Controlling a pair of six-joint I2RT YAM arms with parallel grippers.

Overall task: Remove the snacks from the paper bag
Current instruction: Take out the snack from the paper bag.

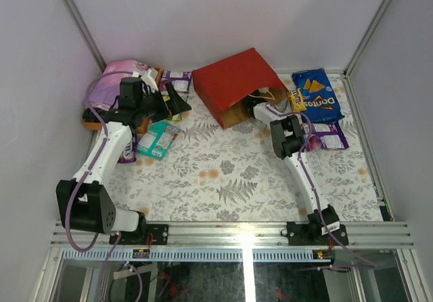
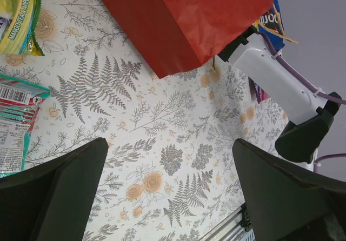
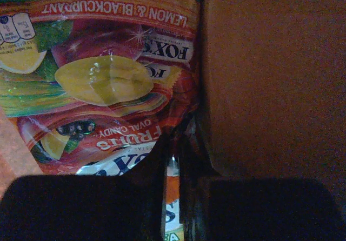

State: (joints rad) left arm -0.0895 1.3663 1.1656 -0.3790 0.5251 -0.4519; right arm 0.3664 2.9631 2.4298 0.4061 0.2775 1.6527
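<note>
Right gripper [image 3: 172,144]: deep inside the paper bag [image 1: 233,82]. The fingers are drawn close, leaving only a narrow slit. A strip of packet shows in the slit, but it is too dark to tell whether it is pinched.
Ahead of it: an orange-red Fox's candy bag [image 3: 102,79] fills the left and middle of the right wrist view, right at the fingertips.
Beside it: the bag's brown kraft wall [image 3: 270,73] stands close along the right finger.
Right arm [image 1: 287,136]: reaches from the near edge into the bag's mouth, which opens toward the near right. The cord handles [image 1: 264,95] lie loose at the mouth.
Left gripper [image 2: 168,144]: fingers spread wide, holding nothing, over the bare floral table [image 2: 162,116].
Ahead of the left gripper: the red side of the paper bag, with the right arm's white link past its corner.
To its left: a teal pouch [image 2: 13,122] and a yellow-green bag [image 2: 19,14], both out on the table.
Right of the bag's mouth: a Doritos bag [image 1: 316,97], with a small yellow packet [image 1: 296,100] between it and the mouth. A purple-white pack [image 1: 329,136] lies just beside the right arm.
Left of the bag: a second purple-white pack [image 1: 177,78], then a pink-purple printed bag [image 1: 115,78] in the far left corner.
Edges: white walls close the far, left and right sides, and the bag's closed end lies near the far wall.
Open room: the widest bare stretch of table runs between the two arms toward the near rail [image 1: 237,231].
</note>
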